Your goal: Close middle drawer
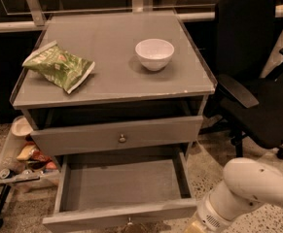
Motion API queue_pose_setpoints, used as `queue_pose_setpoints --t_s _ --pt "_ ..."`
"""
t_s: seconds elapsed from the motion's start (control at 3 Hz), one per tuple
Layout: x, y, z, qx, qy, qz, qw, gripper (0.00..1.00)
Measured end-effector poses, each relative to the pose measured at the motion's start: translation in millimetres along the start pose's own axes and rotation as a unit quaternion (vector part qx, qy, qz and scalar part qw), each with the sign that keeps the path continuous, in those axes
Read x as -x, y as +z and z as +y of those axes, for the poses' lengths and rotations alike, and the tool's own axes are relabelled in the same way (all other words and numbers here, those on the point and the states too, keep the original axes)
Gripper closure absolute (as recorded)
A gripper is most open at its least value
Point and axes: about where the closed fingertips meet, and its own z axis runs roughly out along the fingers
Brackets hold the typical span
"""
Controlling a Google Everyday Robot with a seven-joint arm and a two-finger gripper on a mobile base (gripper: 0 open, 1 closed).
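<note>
On my feed the counter [116, 76] carries a green snack bag [58, 67] lying flat at its left side and a white bowl [154, 54] upright right of centre, the two well apart. Just under the counter top I see the upper drawer [82, 137] with its round knob [122, 138], a dark gap above its front. A black chair [257, 96] stands right of the counter, its armrest near the counter's corner. Low on the counter's left is a tray [9, 178] of clutter: a white cup [22, 126], coloured packets and a can [4, 173]. A pale rail [5, 26] runs behind the counter. The pincer [192, 226] is at the bottom edge, below the counter's right front.
</note>
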Motion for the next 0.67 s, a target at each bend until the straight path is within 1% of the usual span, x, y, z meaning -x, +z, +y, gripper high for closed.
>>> queue_pose_setpoints --t_s 0.33,0.67 --pt "6.1 51.8 -20.6 0.023 0.028 -0.021 0.9991 1.0" --pt "6.1 51.9 -20.6 0.023 0.028 -0.021 0.9991 1.0"
